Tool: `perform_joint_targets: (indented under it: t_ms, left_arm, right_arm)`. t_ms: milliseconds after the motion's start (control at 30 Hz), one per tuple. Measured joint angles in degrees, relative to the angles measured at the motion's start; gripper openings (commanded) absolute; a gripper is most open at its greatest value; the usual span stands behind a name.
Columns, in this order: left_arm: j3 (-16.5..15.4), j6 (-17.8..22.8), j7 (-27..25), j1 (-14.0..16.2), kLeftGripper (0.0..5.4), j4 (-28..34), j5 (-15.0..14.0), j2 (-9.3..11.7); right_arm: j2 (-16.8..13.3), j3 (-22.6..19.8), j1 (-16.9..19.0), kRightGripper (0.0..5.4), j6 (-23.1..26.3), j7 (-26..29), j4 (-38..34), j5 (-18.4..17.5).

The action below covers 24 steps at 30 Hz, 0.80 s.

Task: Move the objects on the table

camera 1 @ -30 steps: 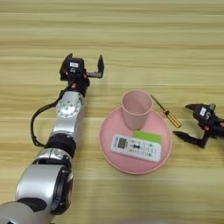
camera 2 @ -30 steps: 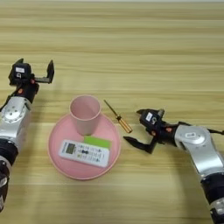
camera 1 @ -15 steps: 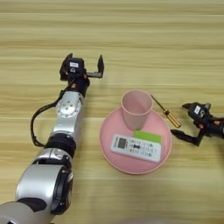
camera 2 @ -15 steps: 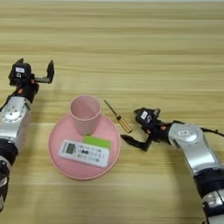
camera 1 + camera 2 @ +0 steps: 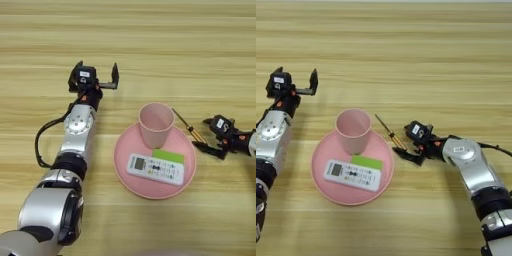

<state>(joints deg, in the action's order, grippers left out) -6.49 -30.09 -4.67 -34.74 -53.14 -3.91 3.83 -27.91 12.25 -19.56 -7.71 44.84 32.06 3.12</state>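
**Right tool closing in on the screwdriver**

At the left of the frame my left tool (image 5: pixel 97 79) hangs idle above the table (image 5: pixel 190 45), fingers spread wide with nothing between them.

In the middle, the pink plate (image 5: pixel 127 177) carries three things: the pale pink cup (image 5: pixel 156 124) upright at its upper edge, the white remote (image 5: pixel 155 169) lying across its centre, and the green block (image 5: pixel 168 156) flat just above the remote, partly tucked under it.

To the right, the screwdriver (image 5: pixel 390 135) lies on the table, its thin shaft pointing to the upper left beside the cup and its orange-yellow handle toward my right tool (image 5: pixel 406 144). That tool is at the handle end, fingers still well apart on either side of it; I judge it is reaching to grasp, not yet gripping.

Next I would need to close on the handle squarely, low to the table, without nudging the plate rim just beside it.

The remote has buttons and a small display, but I can read no writing or brand anywhere.
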Motion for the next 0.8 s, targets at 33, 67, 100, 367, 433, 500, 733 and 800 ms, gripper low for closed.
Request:
perform_joint_targets:
  t_ms: [33, 67, 100, 367, 433, 500, 733, 800]
  left_arm:
    - [0.0, 0.0, 0.0, 0.0, 5.4, -0.02, 0.0, 0.0]
    - [0.0, 0.0, 0.0, 0.0, 5.4, -0.03, 0.0, 0.0]
    - [0.0, 0.0, 0.0, 0.0, 5.4, -0.05, 0.0, 0.0]
    - [0.0, 0.0, 0.02, -0.02, 5.4, -0.35, 0.0, -0.01]
    - [0.0, 0.0, 0.02, -0.02, 5.4, -0.35, 0.0, -0.01]
    - [0.0, 0.0, 0.02, -0.02, 5.4, -0.35, 0.0, -0.01]
    - [0.0, -0.02, 0.02, -0.02, 5.4, -0.35, 0.0, -0.01]
    - [0.0, -0.03, 0.02, -0.02, 5.4, -0.35, 0.0, -0.02]
  right_arm:
    - [0.04, 0.14, -0.11, 3.35, -0.25, -0.32, 0.28, 0.03]
    - [0.09, 0.27, -0.23, 3.24, -0.31, -0.51, 0.47, 0.06]
    - [0.14, 0.37, -0.36, 3.14, -0.35, -0.62, 0.64, 0.1]
    - [0.36, 1.44, -1.29, 2.28, -1.6, -2.08, 2.55, 0.97]
    - [0.37, 1.7, -1.54, 2.04, -1.79, -2.37, 2.88, 1.25]
    - [0.41, 1.9, -1.75, 1.79, -1.97, -3.08, 3.3, 1.54]
    - [0.43, 2.76, -2.33, 1.03, -3.11, -4.71, 4.6, 3.14]
    - [0.42, 2.9, -2.51, 0.86, -3.19, -4.97, 4.91, 3.37]
